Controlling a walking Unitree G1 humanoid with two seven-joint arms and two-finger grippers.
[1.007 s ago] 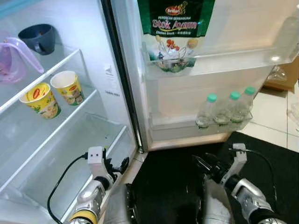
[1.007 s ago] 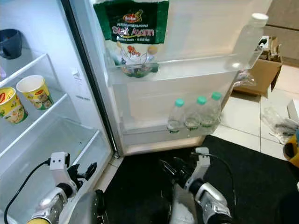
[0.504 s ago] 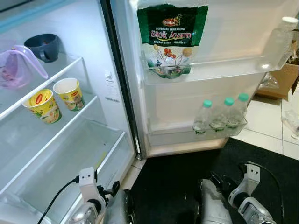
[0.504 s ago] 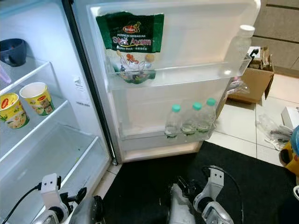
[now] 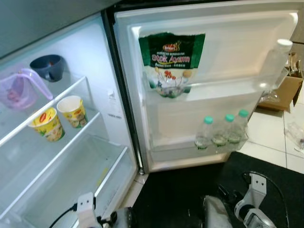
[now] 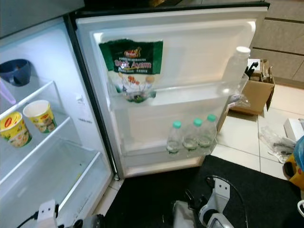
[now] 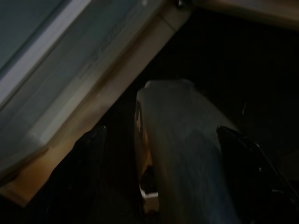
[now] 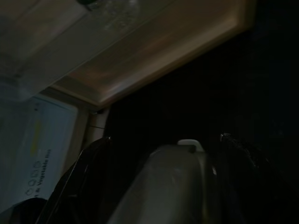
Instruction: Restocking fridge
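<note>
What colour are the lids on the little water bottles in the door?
Green lids, clearest in the right eye view.

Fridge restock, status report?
Both arms hang low, empty, over the black mat. Fridge door open: stock pouch upper bin, three bottles lower. Two cups on shelf. Nothing blocking.

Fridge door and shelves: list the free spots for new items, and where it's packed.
Free: the upper door shelf between the stock pouch and the tall bottle; the bottom drawer under the noodle cups. Packed: the lower door shelf's right end, with three small bottles.
</note>
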